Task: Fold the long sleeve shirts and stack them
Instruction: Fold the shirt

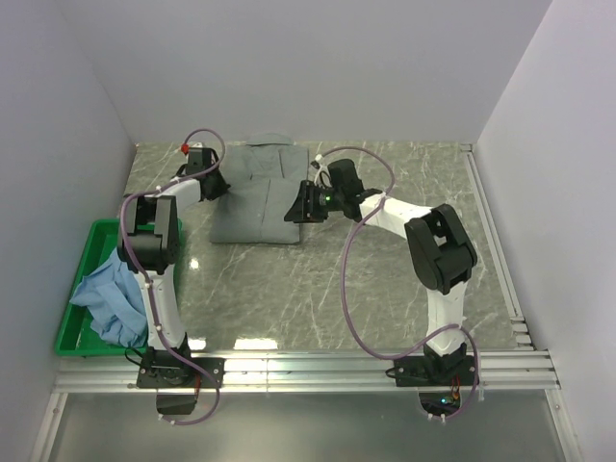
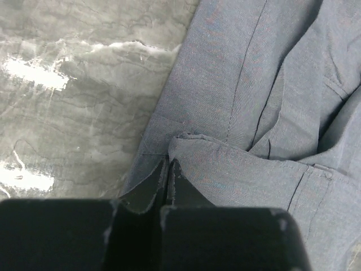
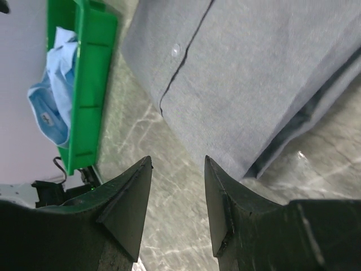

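The grey-green long sleeve shirt [image 1: 256, 192] lies partly folded on the marble table at the back centre. My left gripper [image 1: 216, 185] is at its left edge. In the left wrist view the gripper [image 2: 169, 162] is shut, with a puckered fold of the shirt [image 2: 237, 84] pinched at its tips. My right gripper [image 1: 301, 202] hovers at the shirt's right edge. Seen from the right wrist, the gripper [image 3: 178, 161] is open over bare table, just off the shirt's [image 3: 254, 73] hem. The light blue shirt [image 1: 111, 289] lies crumpled in the bin.
A green plastic bin [image 1: 72, 332] stands at the table's left edge, also in the right wrist view as the bin [image 3: 84, 84] with the blue shirt [image 3: 53, 96] inside. White walls close in the back and sides. A metal rail [image 1: 308, 371] runs along the near edge.
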Available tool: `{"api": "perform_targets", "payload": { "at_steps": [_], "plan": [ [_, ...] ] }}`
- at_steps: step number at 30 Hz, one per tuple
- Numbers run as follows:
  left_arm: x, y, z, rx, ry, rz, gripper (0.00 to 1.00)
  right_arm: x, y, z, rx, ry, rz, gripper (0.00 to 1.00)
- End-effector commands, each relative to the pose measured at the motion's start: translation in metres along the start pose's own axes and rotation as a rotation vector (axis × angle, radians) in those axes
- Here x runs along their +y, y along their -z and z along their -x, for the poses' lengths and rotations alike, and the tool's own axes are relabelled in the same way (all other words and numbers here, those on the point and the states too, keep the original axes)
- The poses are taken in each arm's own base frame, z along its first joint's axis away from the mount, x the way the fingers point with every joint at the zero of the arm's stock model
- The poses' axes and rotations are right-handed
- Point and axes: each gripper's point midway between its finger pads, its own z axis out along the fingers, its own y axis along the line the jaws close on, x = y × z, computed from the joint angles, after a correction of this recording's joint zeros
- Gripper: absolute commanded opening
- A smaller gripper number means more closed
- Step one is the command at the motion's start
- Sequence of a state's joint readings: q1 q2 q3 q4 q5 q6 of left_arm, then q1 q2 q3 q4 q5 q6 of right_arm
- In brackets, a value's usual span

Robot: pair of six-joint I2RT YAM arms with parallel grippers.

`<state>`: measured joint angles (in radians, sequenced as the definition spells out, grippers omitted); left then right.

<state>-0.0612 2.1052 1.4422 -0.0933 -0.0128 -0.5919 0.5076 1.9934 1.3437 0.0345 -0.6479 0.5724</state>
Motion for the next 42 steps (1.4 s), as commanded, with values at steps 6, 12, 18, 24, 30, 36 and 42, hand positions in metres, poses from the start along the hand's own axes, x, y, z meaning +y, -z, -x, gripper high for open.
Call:
{"api": "perform_targets", "payload": {
  "at_steps": [6, 12, 18, 24, 30, 36, 42],
  "plan": [
    [-0.01, 0.002, 0.017, -0.046, 0.014, -0.031, 0.02, 0.042, -0.012, 0.012, 0.005, 0.031, 0.139, 0.5],
    [-0.009, 0.0, 0.014, -0.034, 0.026, -0.026, 0.03, 0.037, -0.018, 0.004, -0.007, 0.0, 0.133, 0.5],
    [-0.002, -0.004, 0.013, -0.033, 0.041, 0.011, 0.03, 0.026, -0.032, -0.008, 0.052, -0.043, 0.156, 0.5],
    [0.008, -0.014, 0.009, -0.025, 0.056, 0.056, 0.02, -0.014, -0.053, -0.033, 0.108, -0.122, 0.108, 0.5],
    [0.022, -0.027, 0.001, 0.003, 0.077, 0.104, 0.01, -0.049, -0.061, -0.052, 0.127, -0.204, 0.071, 0.5],
    [0.023, -0.018, 0.014, -0.017, 0.098, 0.102, 0.07, -0.043, -0.057, -0.04, 0.117, -0.151, 0.05, 0.5],
    [0.001, 0.03, 0.06, -0.117, 0.129, 0.043, 0.37, -0.038, -0.052, -0.034, 0.114, -0.126, 0.045, 0.5]
  ]
}}
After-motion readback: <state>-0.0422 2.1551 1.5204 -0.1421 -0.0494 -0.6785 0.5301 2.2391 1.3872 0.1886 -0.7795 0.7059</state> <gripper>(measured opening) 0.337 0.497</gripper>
